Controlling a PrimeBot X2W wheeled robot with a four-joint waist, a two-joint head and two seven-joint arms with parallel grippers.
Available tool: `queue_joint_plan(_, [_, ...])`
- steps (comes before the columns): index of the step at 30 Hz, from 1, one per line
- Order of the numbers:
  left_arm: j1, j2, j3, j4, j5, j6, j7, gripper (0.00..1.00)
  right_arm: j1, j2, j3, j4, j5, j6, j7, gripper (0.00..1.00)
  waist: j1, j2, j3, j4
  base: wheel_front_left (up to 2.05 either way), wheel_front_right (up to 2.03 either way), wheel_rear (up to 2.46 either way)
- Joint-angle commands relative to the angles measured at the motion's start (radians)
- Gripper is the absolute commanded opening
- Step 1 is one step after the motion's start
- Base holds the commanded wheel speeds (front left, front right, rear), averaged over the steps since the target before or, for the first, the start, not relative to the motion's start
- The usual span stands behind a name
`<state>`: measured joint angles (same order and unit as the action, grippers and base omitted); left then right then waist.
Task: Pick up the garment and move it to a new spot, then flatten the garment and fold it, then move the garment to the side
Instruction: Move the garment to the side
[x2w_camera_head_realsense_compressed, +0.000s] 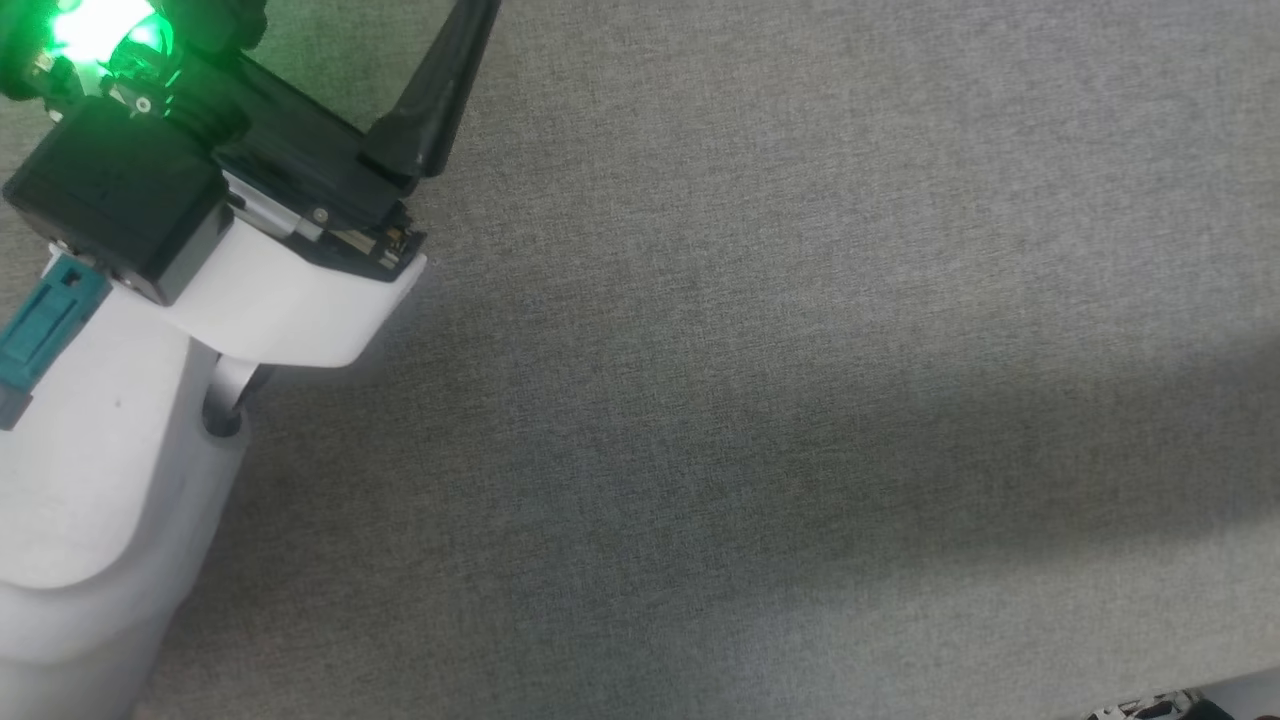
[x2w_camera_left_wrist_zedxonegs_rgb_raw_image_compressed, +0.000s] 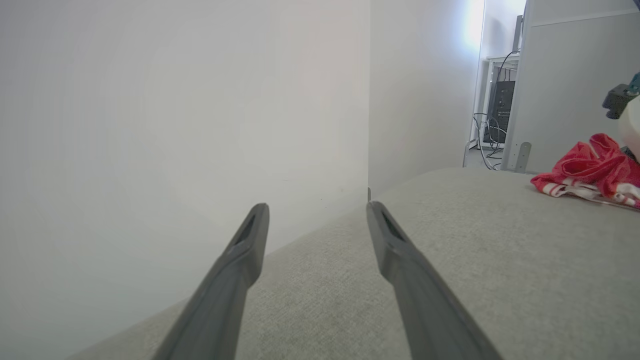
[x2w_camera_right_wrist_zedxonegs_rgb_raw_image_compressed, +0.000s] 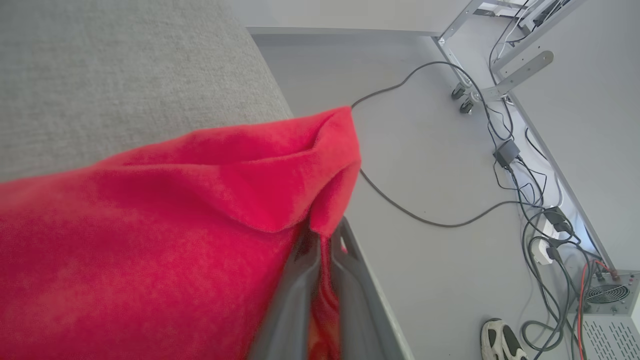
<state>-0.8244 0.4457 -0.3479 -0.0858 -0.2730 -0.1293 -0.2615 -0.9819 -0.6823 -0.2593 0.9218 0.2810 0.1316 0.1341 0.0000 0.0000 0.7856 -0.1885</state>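
Note:
The garment (x2w_camera_right_wrist_zedxonegs_rgb_raw_image_compressed: 150, 240) is red cloth bunched across the lower left of the right wrist view, at the edge of the grey fabric surface (x2w_camera_right_wrist_zedxonegs_rgb_raw_image_compressed: 100, 75). My right gripper (x2w_camera_right_wrist_zedxonegs_rgb_raw_image_compressed: 325, 237) is shut on a fold of it, the cloth pinched between both fingers. In the left wrist view the garment (x2w_camera_left_wrist_zedxonegs_rgb_raw_image_compressed: 590, 170) lies crumpled at the far right, its red-and-white striped trim showing. My left gripper (x2w_camera_left_wrist_zedxonegs_rgb_raw_image_compressed: 317, 210) is open with nothing in it, low over the surface and well away from the garment. In the head view one of its dark fingers (x2w_camera_head_realsense_compressed: 430, 100) rises at the upper left.
A white wall (x2w_camera_left_wrist_zedxonegs_rgb_raw_image_compressed: 175, 125) stands close beyond the surface's far edge. Past the surface's side edge, the floor (x2w_camera_right_wrist_zedxonegs_rgb_raw_image_compressed: 425, 150) holds cables (x2w_camera_right_wrist_zedxonegs_rgb_raw_image_compressed: 415, 215), a power strip, desk legs and a shoe (x2w_camera_right_wrist_zedxonegs_rgb_raw_image_compressed: 500, 340). A computer tower (x2w_camera_left_wrist_zedxonegs_rgb_raw_image_compressed: 502, 105) stands further back.

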Motion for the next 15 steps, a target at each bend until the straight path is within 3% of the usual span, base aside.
queue_joint_plan(1, [-0.014, 0.007, -0.001, 0.002, 0.007, -0.001, -0.005, 1.00, -0.022, 0.006, 0.000, 0.026, -0.018, -0.002, -0.023, 0.00, 0.0000, 0.0000, 0.005, 0.000, 0.00, 0.00, 0.00])
queue_joint_plan(7, [-0.022, 0.011, -0.021, 0.010, 0.005, -0.001, -0.005, 1.00, -0.103, 0.023, -0.017, 0.162, -0.105, -0.002, -0.112, 0.00, 0.0000, 0.0000, 0.004, 0.001, 0.00, 0.00, 0.00])
queue_joint_plan(8, [-0.023, 0.010, -0.027, 0.005, -0.003, -0.001, -0.005, 1.00, -0.116, 0.029, -0.014, 0.180, -0.113, -0.002, -0.123, 0.18, 0.0000, 0.0000, 0.001, 0.001, 0.00, 0.00, 0.00])
queue_joint_plan(9, [-0.022, 0.010, -0.028, 0.004, -0.008, -0.001, -0.005, 1.00, -0.125, 0.031, -0.014, 0.194, -0.120, -0.002, -0.138, 0.49, 0.0000, 0.0000, -0.004, 0.001, 0.00, 0.00, 0.00])
queue_joint_plan(10, [-0.022, 0.010, -0.028, 0.004, -0.008, -0.001, -0.005, 1.00, -0.125, 0.031, -0.014, 0.194, -0.120, -0.002, -0.138, 0.49, 0.0000, 0.0000, -0.004, 0.001, 0.00, 0.00, 0.00])
queue_joint_plan(11, [-0.019, 0.009, -0.026, 0.007, -0.009, -0.001, -0.005, 1.00, -0.133, 0.034, -0.013, 0.208, -0.128, -0.002, -0.152, 0.98, 0.0000, 0.0000, -0.010, 0.002, 0.00, 0.00, 0.00])
queue_joint_plan(15, [0.009, -0.007, -0.013, 0.022, -0.014, -0.001, -0.005, 1.00, -0.148, 0.045, -0.003, 0.238, -0.137, -0.002, -0.219, 1.00, 0.0000, 0.0000, -0.047, 0.008, 0.00, 0.00, 0.00])
